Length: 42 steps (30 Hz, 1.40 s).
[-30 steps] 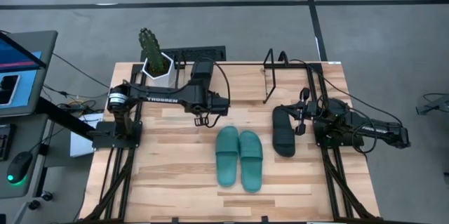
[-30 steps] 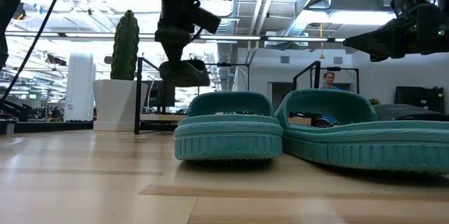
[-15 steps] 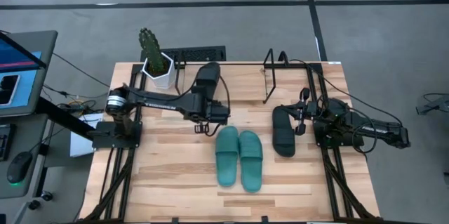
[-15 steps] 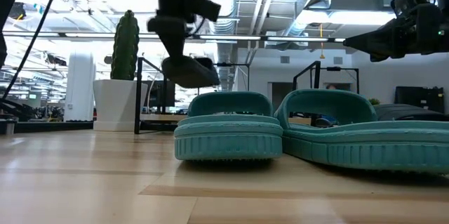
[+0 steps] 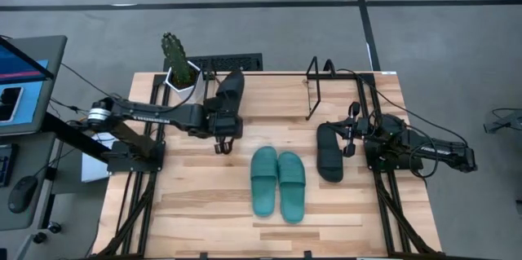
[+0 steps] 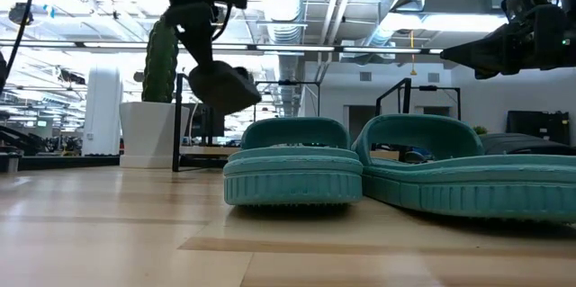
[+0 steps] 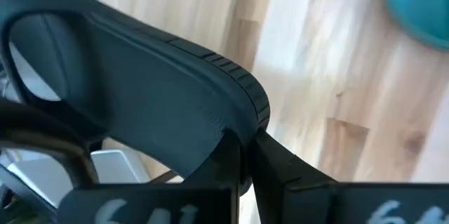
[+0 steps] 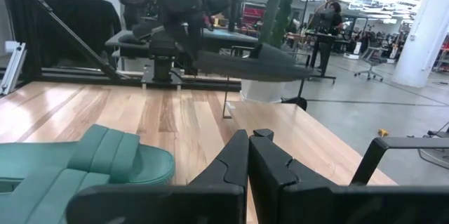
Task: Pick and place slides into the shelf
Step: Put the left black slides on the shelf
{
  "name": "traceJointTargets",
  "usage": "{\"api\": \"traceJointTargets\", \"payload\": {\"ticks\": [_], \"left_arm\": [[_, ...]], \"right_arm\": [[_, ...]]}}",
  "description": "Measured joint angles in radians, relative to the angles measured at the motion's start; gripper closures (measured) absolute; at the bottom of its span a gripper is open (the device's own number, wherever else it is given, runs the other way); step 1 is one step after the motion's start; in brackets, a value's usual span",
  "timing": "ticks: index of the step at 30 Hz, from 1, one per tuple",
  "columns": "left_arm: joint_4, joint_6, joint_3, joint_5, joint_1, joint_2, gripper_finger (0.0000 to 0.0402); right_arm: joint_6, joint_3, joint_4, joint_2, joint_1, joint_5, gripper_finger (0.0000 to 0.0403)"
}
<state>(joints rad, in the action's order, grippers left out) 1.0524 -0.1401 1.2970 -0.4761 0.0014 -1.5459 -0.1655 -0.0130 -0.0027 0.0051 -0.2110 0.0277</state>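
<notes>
progress: no slide racked yet | left gripper [image 5: 218, 140] clamps black slide [image 5: 228, 90] aloft near cactus [image 5: 174, 52] | right gripper [image 5: 349, 134] closed, idle | shelf [image 5: 320, 87] empty; teal pair [image 5: 277, 181], second black slide [image 5: 329, 152] on table [image 5: 196, 211]

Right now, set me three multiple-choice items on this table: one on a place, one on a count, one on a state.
1. Where does the second black slide lie?
A. beside the right gripper
B. on the shelf
C. against the cactus pot

2. How many teal slides lie on the table?
A. one
B. two
C. four

3. What is the left gripper doing?
A. hanging open
B. shut on nothing
C. shut on a black slide, lifted

Key: 1 A, it lies flat by that arm. 2 B, a pair lies side by side mid-table. 3 C, the low view shows the slide in the air.
</notes>
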Motion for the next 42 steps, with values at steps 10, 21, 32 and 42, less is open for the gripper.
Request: {"api": "traceJointTargets", "payload": {"ticks": [10, 21, 32, 42], "left_arm": [[0.046, 0.064, 0.0, -0.008, 0.082, -0.086, 0.0401], [0.004, 0.106, -0.008, 0.001, 0.154, -0.128, 0.0401], [-0.008, 0.123, -0.026, 0.007, 0.19, -0.125, 0.0401], [-0.006, 0.129, -0.026, 0.008, 0.192, -0.126, 0.0401]], "right_arm": [[0.0, 0.0, 0.0, 0.0, 0.0, 0.0, 0.0403], [0.0, 0.0, 0.0, 0.001, 0.0, 0.0, 0.0403], [0.0, 0.0, -0.001, 0.001, 0.0, -0.002, 0.0403], [0.0, 0.0, -0.001, 0.001, 0.0, -0.002, 0.0403]]}}
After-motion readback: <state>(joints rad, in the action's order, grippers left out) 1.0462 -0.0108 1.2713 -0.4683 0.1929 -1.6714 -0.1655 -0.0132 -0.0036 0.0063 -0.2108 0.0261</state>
